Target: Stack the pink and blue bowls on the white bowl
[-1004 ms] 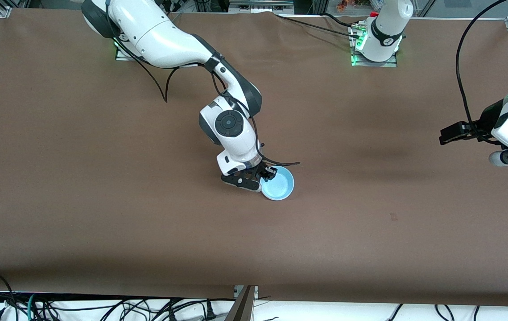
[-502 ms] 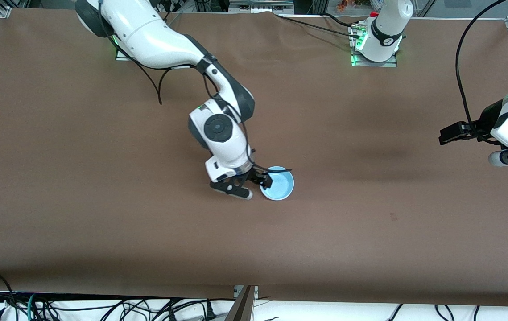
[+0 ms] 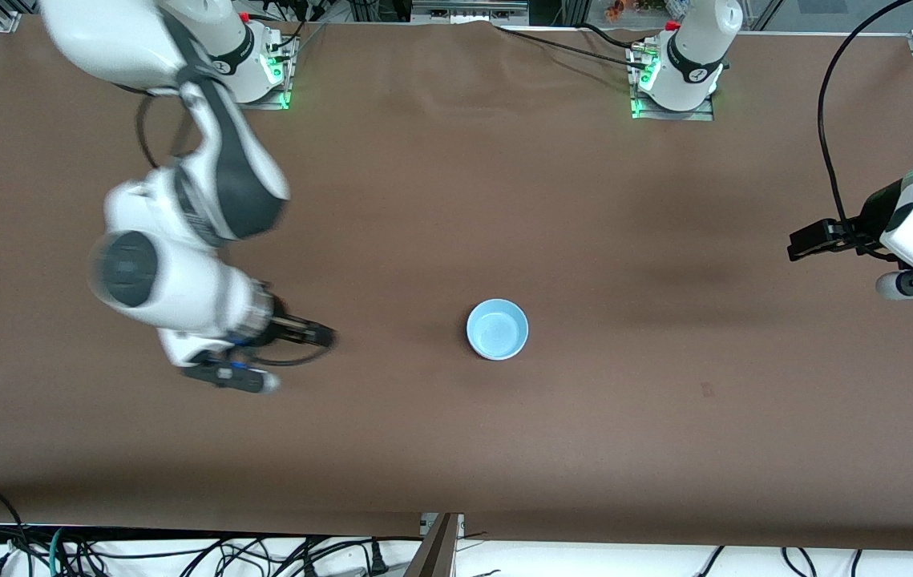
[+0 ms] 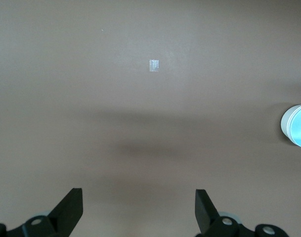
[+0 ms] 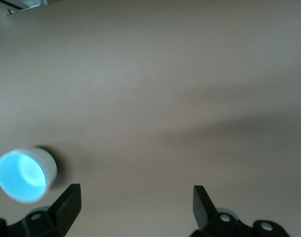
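Observation:
The light blue bowl [image 3: 497,329] stands upright in the middle of the table, with nothing touching it. In the right wrist view the blue bowl [image 5: 21,176] shows a whitish outer wall below its rim, which may be the white bowl [image 5: 50,168] underneath. The pink bowl is hidden. My right gripper [image 3: 324,335] hangs open and empty over bare table, well away from the bowl toward the right arm's end; its fingers [image 5: 68,202] stand wide apart. My left gripper [image 3: 809,242] waits open and empty at the left arm's end of the table, the bowl [image 4: 298,127] at the edge of its view.
The brown table cover [image 3: 664,417] has a small pale patch of tape [image 4: 153,65] on it. Both arm bases [image 3: 676,88] stand along the edge farthest from the front camera. Cables [image 3: 183,553] lie below the nearest edge.
The right gripper opened, let go of the blue bowl and swung away toward the right arm's end of the table. The bowl and the left arm stayed put.

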